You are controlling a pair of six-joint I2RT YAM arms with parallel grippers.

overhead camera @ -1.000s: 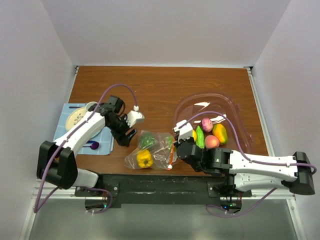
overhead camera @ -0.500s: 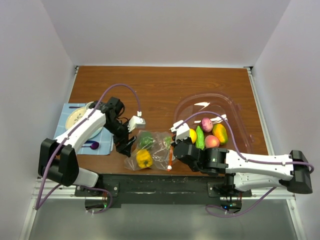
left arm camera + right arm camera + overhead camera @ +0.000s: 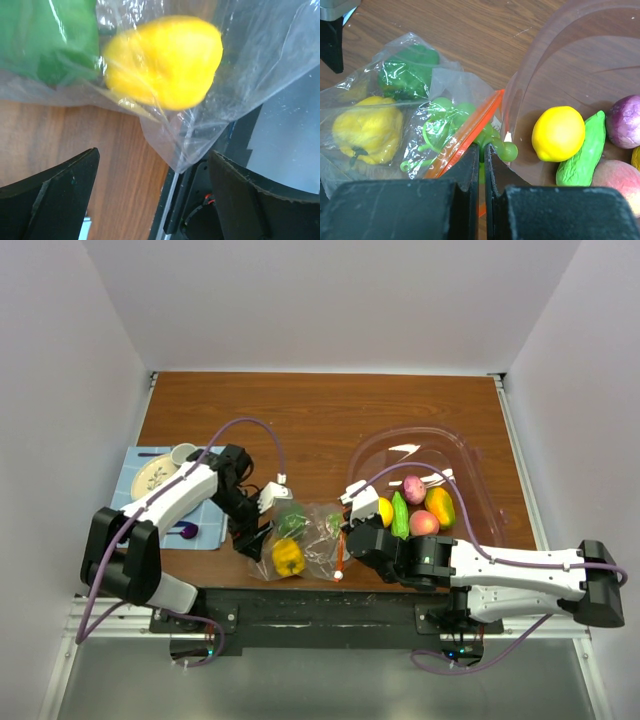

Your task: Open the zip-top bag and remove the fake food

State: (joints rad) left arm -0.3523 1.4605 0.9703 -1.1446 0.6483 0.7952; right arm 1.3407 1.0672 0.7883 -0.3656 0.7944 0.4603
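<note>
the zip-top bag (image 3: pixel 300 540) blurs part of what it holds. a small bunch of green grapes is behind its orange zip strip (image 3: pixel 465 132), and in the left wrist view the green pepper (image 3: pixel 45 40) is cut off at the frame's 10 o'clock corner. the bag is clear and crinkled, lying flat near the table's (image 3: pixel 320 420) 6 o'clock edge, with a yellow pepper (image 3: pixel 289 557) inside too. the right claw (image 3: pixel 481 150), at the bag's 3 o'clock, has its fingers pinched together on the zip strip. the left claw (image 3: pixel 152 160), at 9 o'clock, is spread wide with the bag's corner between its fingers; we cannot judge contact. more fake food (image 3: pixel 424 523) sits in the tub (image 3: pixel 480 480) further toward 3 o'clock.
</note>
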